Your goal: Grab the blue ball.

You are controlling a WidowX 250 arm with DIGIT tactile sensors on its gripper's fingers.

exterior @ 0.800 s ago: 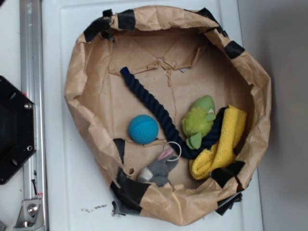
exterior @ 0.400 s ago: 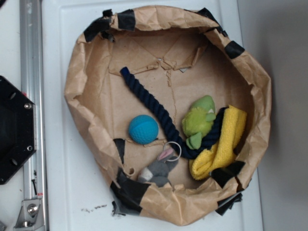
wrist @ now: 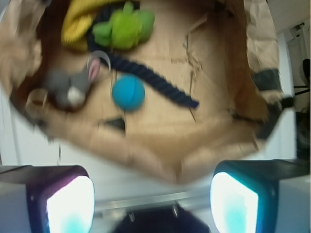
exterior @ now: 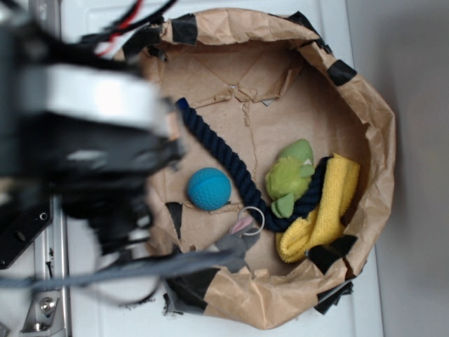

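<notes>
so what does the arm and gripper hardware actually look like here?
Exterior view: the arm is a blurred, mostly black body with a pale grey-white band across it, and red and black cables run off its top. Wrist view: the gripper has two dark, blocky fingers with pale glossy inner pads that reflect whitish teal light. No markings are legible.
</notes>
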